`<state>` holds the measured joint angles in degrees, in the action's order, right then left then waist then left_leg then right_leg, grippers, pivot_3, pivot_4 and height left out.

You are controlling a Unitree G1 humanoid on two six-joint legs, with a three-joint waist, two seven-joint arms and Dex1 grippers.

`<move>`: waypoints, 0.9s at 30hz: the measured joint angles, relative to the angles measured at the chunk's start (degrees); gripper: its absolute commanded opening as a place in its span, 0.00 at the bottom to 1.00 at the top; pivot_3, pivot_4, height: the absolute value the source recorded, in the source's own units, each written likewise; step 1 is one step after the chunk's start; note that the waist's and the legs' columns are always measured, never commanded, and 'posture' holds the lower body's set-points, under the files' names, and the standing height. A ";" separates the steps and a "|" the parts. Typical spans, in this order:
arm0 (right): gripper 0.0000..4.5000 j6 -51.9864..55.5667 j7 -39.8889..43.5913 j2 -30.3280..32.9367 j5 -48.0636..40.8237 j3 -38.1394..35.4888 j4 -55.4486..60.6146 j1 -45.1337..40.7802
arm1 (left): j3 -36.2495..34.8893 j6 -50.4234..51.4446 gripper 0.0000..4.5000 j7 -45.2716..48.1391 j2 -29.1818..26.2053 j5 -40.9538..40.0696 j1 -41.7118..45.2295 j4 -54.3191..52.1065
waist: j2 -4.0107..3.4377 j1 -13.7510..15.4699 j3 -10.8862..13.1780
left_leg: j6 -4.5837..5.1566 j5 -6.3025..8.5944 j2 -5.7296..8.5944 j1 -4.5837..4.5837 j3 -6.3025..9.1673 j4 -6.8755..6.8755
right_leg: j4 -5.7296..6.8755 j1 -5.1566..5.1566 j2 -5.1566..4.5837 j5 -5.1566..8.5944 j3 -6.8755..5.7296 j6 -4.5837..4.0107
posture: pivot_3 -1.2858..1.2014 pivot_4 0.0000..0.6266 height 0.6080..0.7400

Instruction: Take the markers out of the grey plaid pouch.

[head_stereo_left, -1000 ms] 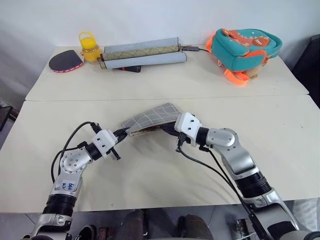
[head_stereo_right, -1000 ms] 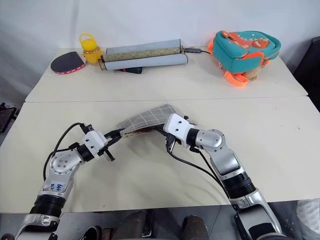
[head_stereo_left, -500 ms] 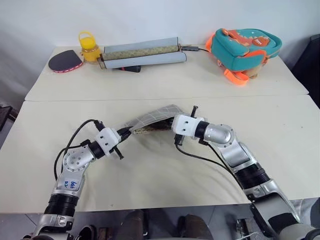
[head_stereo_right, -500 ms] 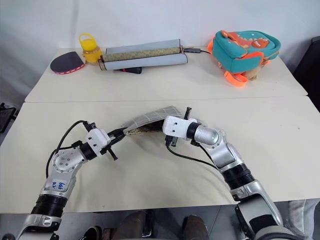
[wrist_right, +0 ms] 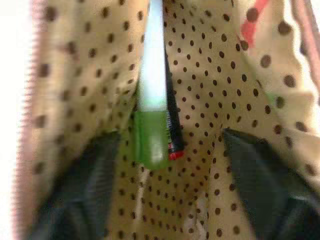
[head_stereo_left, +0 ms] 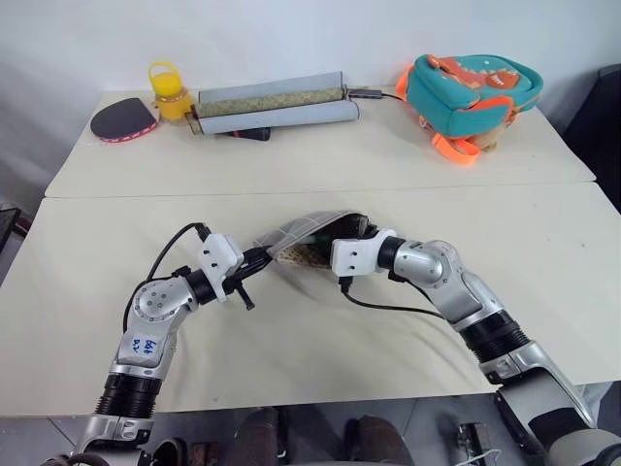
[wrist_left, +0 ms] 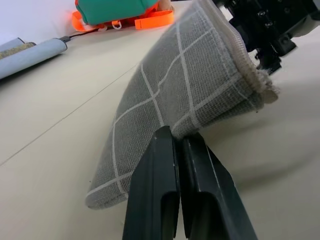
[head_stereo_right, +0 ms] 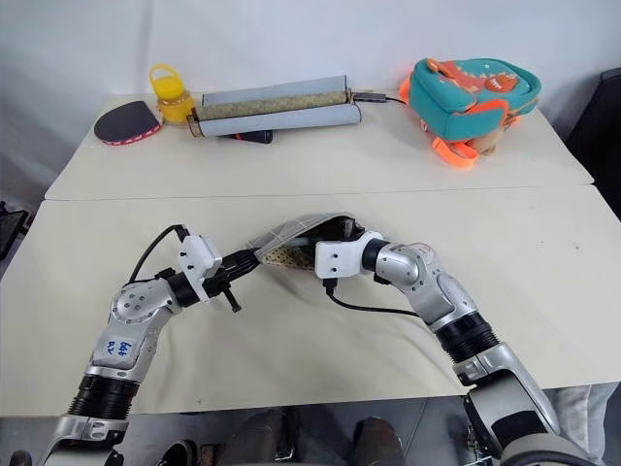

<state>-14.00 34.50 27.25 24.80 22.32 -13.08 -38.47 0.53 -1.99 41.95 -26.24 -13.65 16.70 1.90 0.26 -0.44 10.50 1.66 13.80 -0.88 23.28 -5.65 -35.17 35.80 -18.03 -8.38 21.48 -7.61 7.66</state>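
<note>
The grey plaid pouch (head_stereo_left: 296, 231) hangs just above the table's middle, its mouth bulging open toward my right arm. My left gripper (head_stereo_left: 263, 257) is shut on the pouch's near left edge, with its fingers (wrist_left: 165, 175) pinching the fabric. My right gripper (wrist_right: 167, 150) is open inside the mouth, its dark fingers (wrist_right: 87, 190) spread against the tan dotted lining. Between them lie the markers: a pale mint marker (wrist_right: 151, 85) with a green cap, and a slim black marker (wrist_right: 173, 132) with a red end tucked beside it.
Along the far table stand a teal and orange backpack (head_stereo_left: 471, 89), two long grey rolls (head_stereo_left: 277, 105) with a dark red-and-black object (head_stereo_left: 247, 134) in front, a yellow jar (head_stereo_left: 167, 89) and a dark paddle (head_stereo_left: 121, 118). A seam (head_stereo_left: 146, 197) joins the two tables.
My right gripper rolled, pushed into the pouch's mouth and opened. My left gripper shifted right with the pouch's edge, and the pouch has bulged open.
</note>
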 measured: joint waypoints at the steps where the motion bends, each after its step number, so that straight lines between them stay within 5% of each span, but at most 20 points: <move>1: 0.99 0.05 0.08 -0.11 -0.07 0.00 0.01 -0.02 | -0.02 0.40 0.00 0.00 0.27 -0.27 0.00 -0.29 | 0.00 0.00 0.00 | 0.00 0.00 0.00 0.00 0.00 0.00 | 0.00 0.00 0.00 0.00 0.00 0.00 | 0.52 0.24 1.00; 6: 0.99 2.87 5.22 -0.81 -5.90 -1.13 1.07 -0.91 | -1.65 3.05 0.00 -0.32 1.12 -2.43 0.05 -1.26 | 0.00 0.01 0.00 | 0.02 -0.01 0.00 0.00 0.02 -0.01 | -0.03 0.03 0.01 0.00 -0.01 0.00 | 0.52 0.24 1.00; 11: 0.72 8.26 16.64 0.47 -17.21 -4.01 4.91 -2.12 | -2.45 8.14 0.00 -0.63 2.94 -6.45 0.44 -1.98 | 0.00 0.30 0.00 | 0.05 -0.01 0.02 0.00 0.15 -0.05 | -0.09 0.20 0.00 0.00 -0.02 0.00 | 0.52 0.24 1.00; 20: 0.72 24.15 36.99 10.56 -25.76 -4.15 10.67 -7.73 | -3.26 36.08 0.00 0.35 2.75 -25.85 0.25 -10.69 | 0.04 -0.12 0.03 | 0.05 0.00 -0.03 -0.02 0.32 -0.08 | -0.26 0.38 0.03 0.00 0.06 -0.01 | 0.52 0.24 1.00; 27: 0.72 33.46 42.21 11.44 -27.90 -2.78 15.44 -11.49 | -4.56 48.78 0.00 0.43 0.77 -34.97 -0.05 -12.46 | 0.04 0.16 0.03 | 0.04 0.00 0.00 -0.02 0.33 -0.09 | -0.36 0.43 0.04 0.00 0.11 -0.01 | 0.52 0.24 1.00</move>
<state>19.46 76.71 38.69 -3.10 19.54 2.36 -49.95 -4.04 46.79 42.38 -25.47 -48.62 16.64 -10.56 0.30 -0.28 10.53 1.70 13.80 -0.88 23.26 -5.32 -35.25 35.44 -17.60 -8.34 21.48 -7.50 7.65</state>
